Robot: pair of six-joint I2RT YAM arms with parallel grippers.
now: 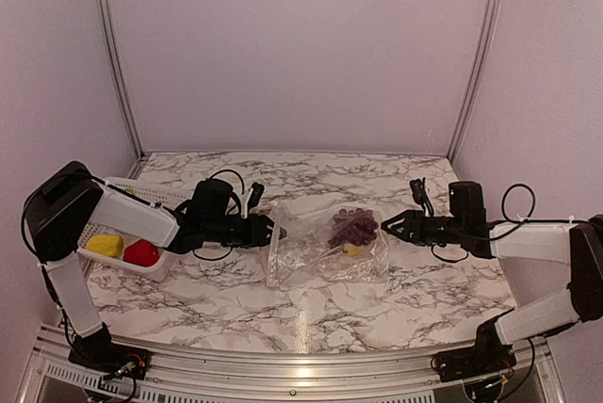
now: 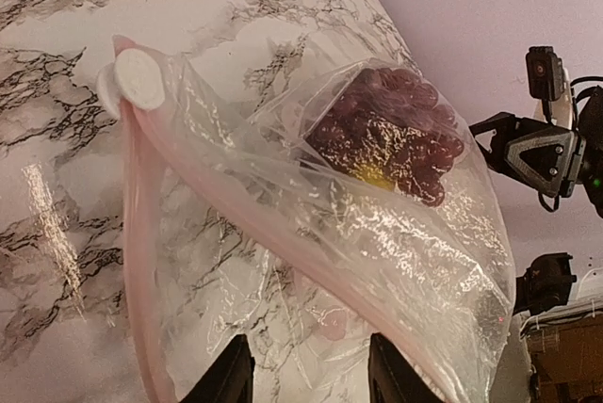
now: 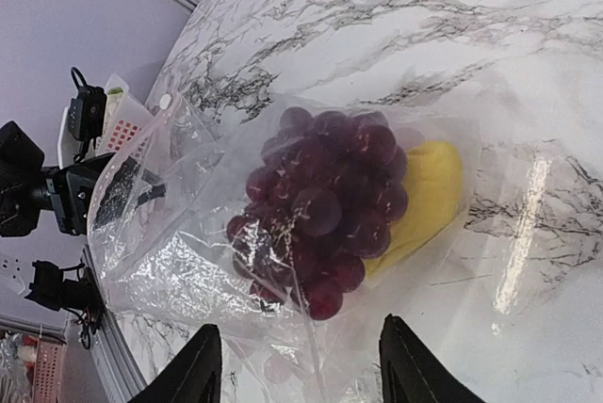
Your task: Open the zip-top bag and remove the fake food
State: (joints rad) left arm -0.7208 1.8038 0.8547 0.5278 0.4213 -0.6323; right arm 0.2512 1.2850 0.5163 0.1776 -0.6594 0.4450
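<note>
Both jaws spread, zip-top bag (image 1: 325, 248) between them, grapes (image 1: 353, 226) inside.

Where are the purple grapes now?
Top view: the grape bunch lies inside the zip-top bag mid-table, beside a yellow piece, nearer the right gripper.

Table (image 1: 283, 314) bare near and far side of zip-top bag (image 1: 311, 257); basket (image 1: 132, 267) blocks left edge.

A white marble-patterned table (image 1: 311, 299) with grey veins fills the booth floor. Behind its far edge rises a plain pale lilac back wall (image 1: 301, 45), framed by a left post (image 1: 115, 55) and a right post (image 1: 476, 55) of aluminium. An aluminium rail (image 1: 283, 370) runs along the table's near edge. A soft glare (image 1: 303, 316) lies on the table near that edge.
</note>
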